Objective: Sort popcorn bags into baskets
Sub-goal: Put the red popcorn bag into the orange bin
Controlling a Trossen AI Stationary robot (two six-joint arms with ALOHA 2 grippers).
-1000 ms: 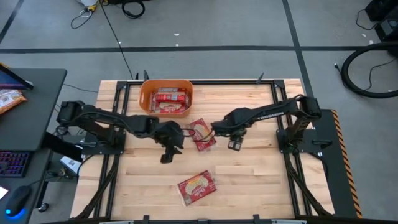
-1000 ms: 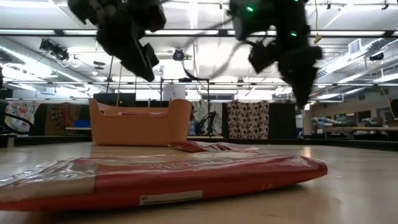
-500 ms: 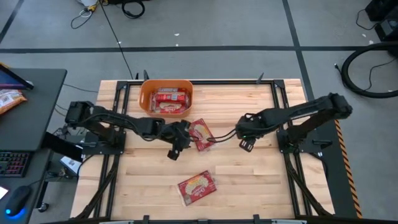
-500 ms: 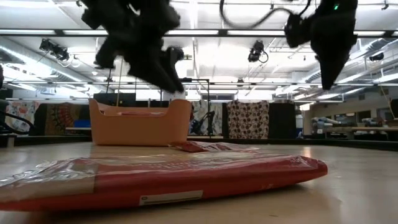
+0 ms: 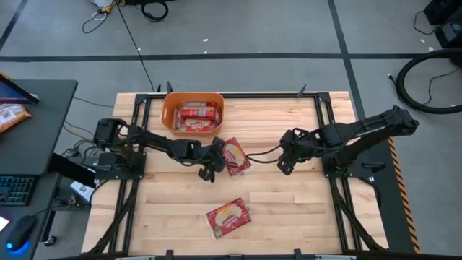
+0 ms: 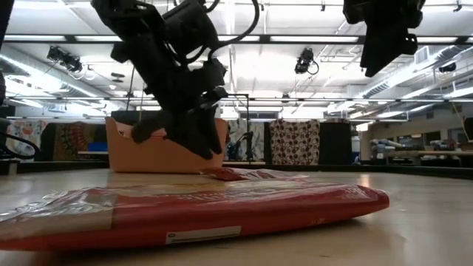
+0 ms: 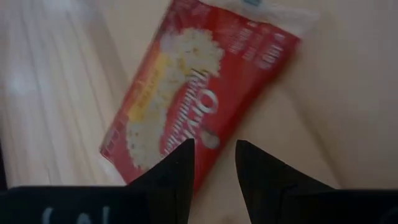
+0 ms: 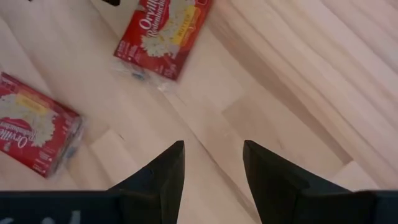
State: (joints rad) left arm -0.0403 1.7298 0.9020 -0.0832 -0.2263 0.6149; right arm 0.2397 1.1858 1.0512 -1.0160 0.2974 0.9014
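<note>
Overhead, two popcorn bags lie loose on the wooden table (image 5: pixel 289 217) — the middle bag (image 5: pixel 234 156) at the centre, the near bag (image 5: pixel 228 218) at about 6 o'clock from it. More red packets fill the orange basket (image 5: pixel 167 114), at roughly 11 o'clock from the middle bag. Lettering on the middle bag reads "Orville". The left gripper (image 5: pixel 212 165) hovers at that bag's 8 o'clock edge, fingers parted and holding nothing. The right gripper (image 5: pixel 285 163) hangs at 3 o'clock, well apart, also spread and unloaded — bare boards beneath it.
</note>
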